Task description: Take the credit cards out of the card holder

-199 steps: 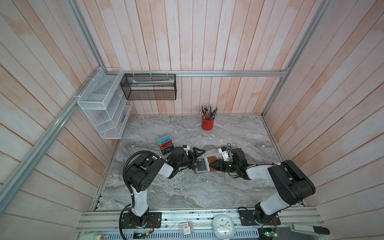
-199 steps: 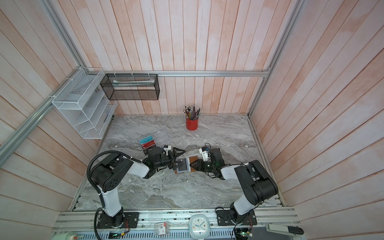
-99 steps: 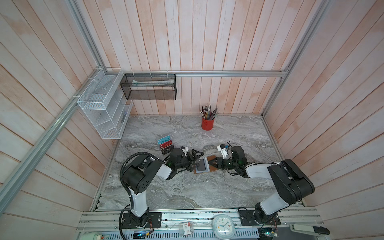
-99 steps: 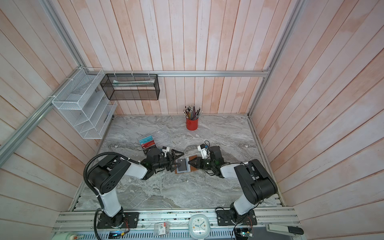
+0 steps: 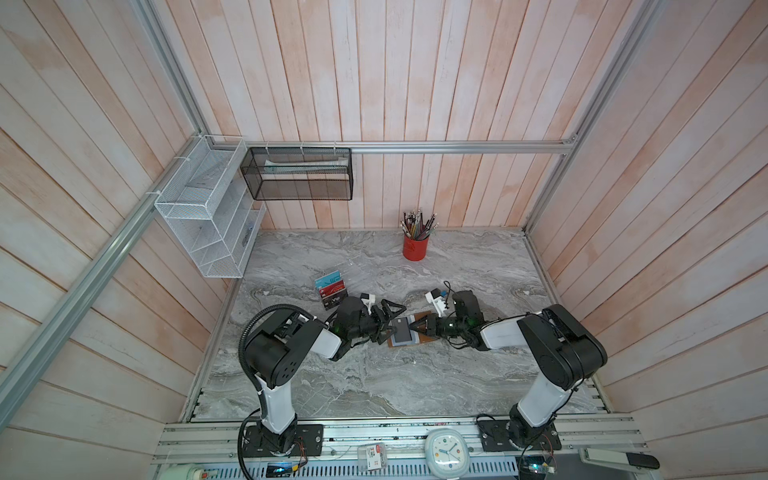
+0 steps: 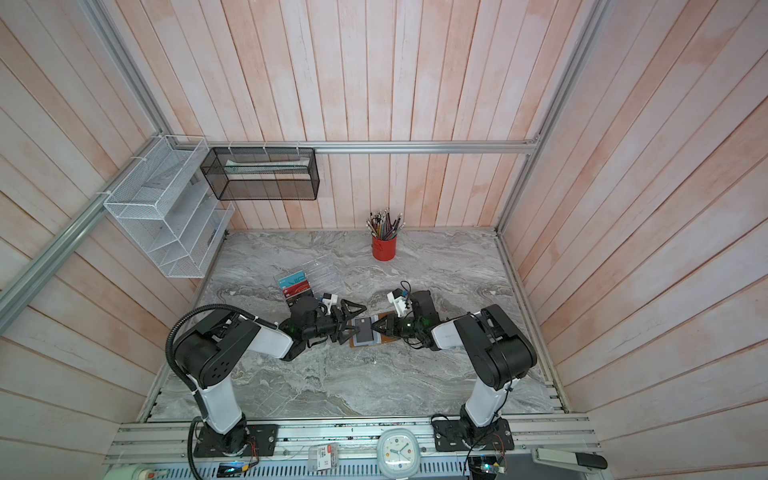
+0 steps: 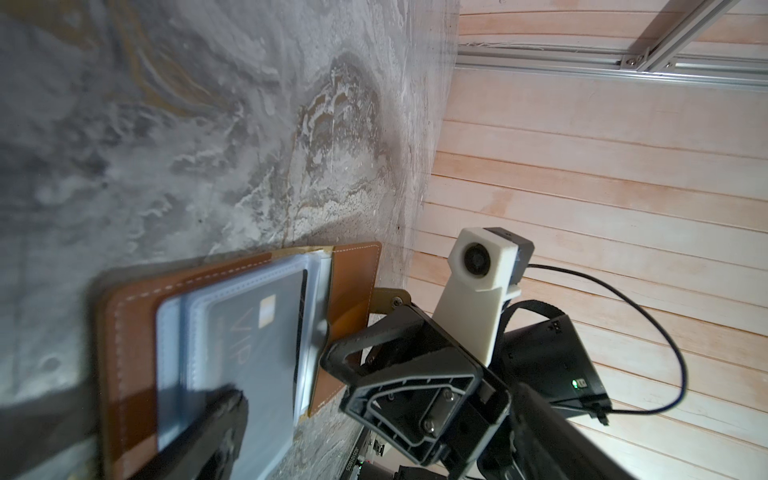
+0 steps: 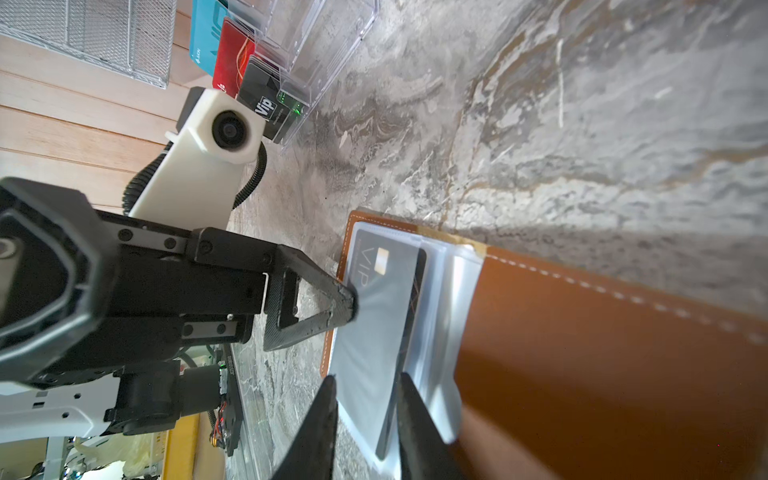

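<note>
Left end effector spread wide, one finger resting on the left edge of a clear sleeve. Right end effector narrowed, fingers straddling that sleeve's edge; can't tell if clamped. Card holder lies open flat mid-surface, long axis left-right. Dark card sits in the sleeve, long axis near-far, chip end far.

Left arm, right arm: black joints, white links. Cream wrist-camera housing, black cable at three o'clock; green dot, possibly a lamp.
</note>
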### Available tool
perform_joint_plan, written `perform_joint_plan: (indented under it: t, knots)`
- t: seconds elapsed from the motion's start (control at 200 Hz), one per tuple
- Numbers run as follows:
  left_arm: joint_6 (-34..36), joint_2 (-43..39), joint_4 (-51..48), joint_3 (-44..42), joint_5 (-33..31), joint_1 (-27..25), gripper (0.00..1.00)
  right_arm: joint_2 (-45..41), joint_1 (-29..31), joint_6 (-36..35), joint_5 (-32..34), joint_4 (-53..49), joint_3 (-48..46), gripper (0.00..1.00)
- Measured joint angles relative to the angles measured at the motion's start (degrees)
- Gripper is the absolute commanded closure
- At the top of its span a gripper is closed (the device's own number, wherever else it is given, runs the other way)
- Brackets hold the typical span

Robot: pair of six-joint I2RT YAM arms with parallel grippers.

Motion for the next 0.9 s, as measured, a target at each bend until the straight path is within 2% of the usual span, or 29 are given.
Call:
perform_joint_plan:
  t: [0.46, 0.9]
  knots:
    - [0.5, -0.3, 0.6, -0.8, 1.0, 0.2, 0.00, 4.3, 0.0, 0.7, -2.0, 4.4, 0.1, 0.74]
    - [2.9, -3.0, -4.0, -1.3, 1.0, 0.2, 0.00, 6.1, 0.0, 3.2, -2.6, 8.4, 0.0, 0.76]
